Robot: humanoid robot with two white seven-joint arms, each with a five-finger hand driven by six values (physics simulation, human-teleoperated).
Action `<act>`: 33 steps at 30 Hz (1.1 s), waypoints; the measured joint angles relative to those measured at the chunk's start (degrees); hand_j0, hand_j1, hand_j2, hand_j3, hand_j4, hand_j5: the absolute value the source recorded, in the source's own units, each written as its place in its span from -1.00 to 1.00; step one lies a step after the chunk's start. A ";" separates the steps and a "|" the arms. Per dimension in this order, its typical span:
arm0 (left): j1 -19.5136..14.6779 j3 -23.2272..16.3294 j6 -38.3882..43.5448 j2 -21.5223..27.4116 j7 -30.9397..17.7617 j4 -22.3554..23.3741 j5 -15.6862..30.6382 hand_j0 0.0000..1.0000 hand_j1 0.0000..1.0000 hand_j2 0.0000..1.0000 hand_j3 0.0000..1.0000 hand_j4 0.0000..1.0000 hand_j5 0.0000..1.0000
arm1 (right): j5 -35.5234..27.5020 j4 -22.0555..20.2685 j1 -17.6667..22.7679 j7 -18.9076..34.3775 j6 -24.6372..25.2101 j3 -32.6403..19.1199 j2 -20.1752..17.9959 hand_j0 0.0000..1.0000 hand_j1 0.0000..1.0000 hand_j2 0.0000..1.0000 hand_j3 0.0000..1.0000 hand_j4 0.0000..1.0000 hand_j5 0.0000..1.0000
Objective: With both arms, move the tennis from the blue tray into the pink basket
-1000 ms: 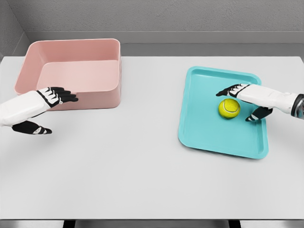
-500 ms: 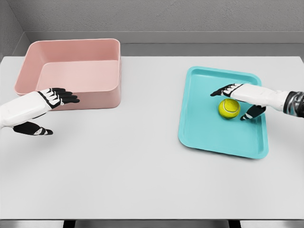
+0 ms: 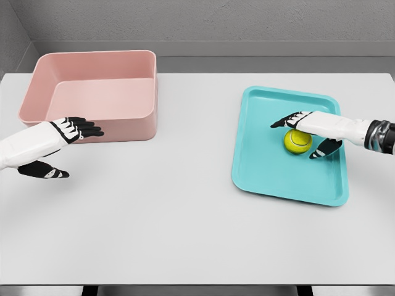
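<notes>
— Yellow ball [image 3: 298, 140], where is it?

— It sits in the tray [image 3: 265, 166]. It is near the middle of the tray, away from the tray's left rim.

— What does the tray look like?

— It is blue-green and flat, with a low rim. It lies on the table [image 3: 185, 216], which is white.

— Is a hand near the ball?

— Yes. The right hand [image 3: 308, 128] comes in from the right side of the tray. It is just over the ball. Its fingers [image 3: 284, 121] are stretched out flat above the ball and point to the left. The thumb [image 3: 325, 148] hangs down just right of the ball.

— Does it hold the ball?

— No. The hand is spread wide and grips nothing. I cannot tell if the palm touches the top of the ball.

— Where is the basket [image 3: 92, 92]?

— It is far to the left of the tray, at the back of the table. It is pink, with tall walls.

— And the other hand?

— The left hand [image 3: 58, 139] is far left of the tray, just in front of the basket's near wall. Its dark fingers [image 3: 83, 128] reach out straight to the right and show in front of that wall. The thumb [image 3: 43, 171] sticks out below, over the table. That hand is spread too and holds nothing. I cannot tell if it touches the basket.
</notes>
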 measured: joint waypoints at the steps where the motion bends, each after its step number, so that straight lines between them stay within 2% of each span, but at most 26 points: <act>1: 0.00 -0.01 0.00 0.00 0.00 0.00 -0.01 1.00 1.00 1.00 1.00 1.00 1.00 | 0.00 0.05 0.00 0.01 0.00 0.00 0.00 1.00 1.00 1.00 1.00 1.00 1.00; 7: 0.00 -0.03 0.00 0.00 0.00 0.00 -0.04 1.00 1.00 1.00 1.00 1.00 1.00 | -0.01 0.45 0.00 0.06 0.00 -0.06 -0.01 0.98 0.98 0.98 0.98 0.98 0.98; 19: 0.00 -0.10 0.00 -0.01 0.00 0.00 -0.04 1.00 1.00 1.00 1.00 1.00 1.00 | 0.86 0.99 -0.18 0.30 0.00 -0.07 0.07 0.45 0.45 0.45 0.45 0.45 0.45; 26: 0.09 -0.07 0.00 0.00 0.00 0.00 -0.04 1.00 1.00 1.00 1.00 1.00 1.00 | 1.24 1.10 0.00 0.28 0.07 -0.12 0.10 0.29 0.29 0.29 0.29 0.29 0.29; 33: 0.09 -0.03 0.00 0.01 0.00 0.00 0.00 1.00 1.00 1.00 1.00 1.00 1.00 | 1.38 1.13 0.00 0.31 0.08 -0.13 0.15 0.21 0.21 0.21 0.21 0.21 0.21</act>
